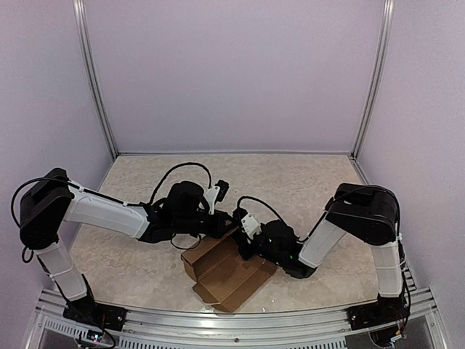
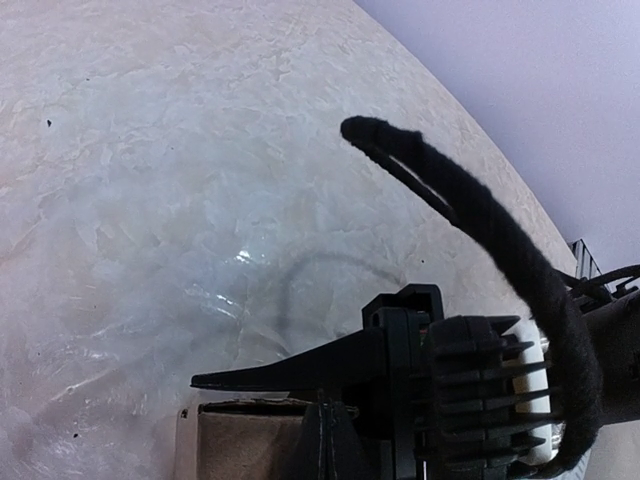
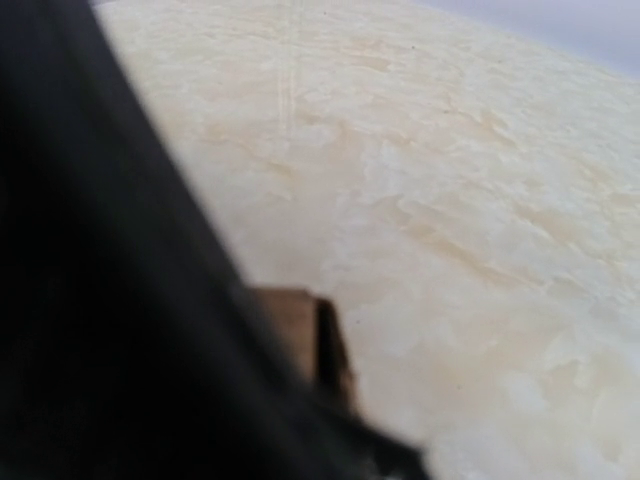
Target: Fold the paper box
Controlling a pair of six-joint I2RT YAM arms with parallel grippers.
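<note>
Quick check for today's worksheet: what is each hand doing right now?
Left hand: closed, at the edge of the brown cardboard paper box; a grip cannot be confirmed.
Right hand: at the edge of the box; how far open it is cannot be told; its view is blurred.

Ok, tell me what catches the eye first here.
The brown paper box, partly folded, sits in the middle near the front edge of the table. Both arms bend inward and meet over its far end, with the left gripper and right gripper close together. Everything else is pale: a marbled surface and lilac walls.
</note>
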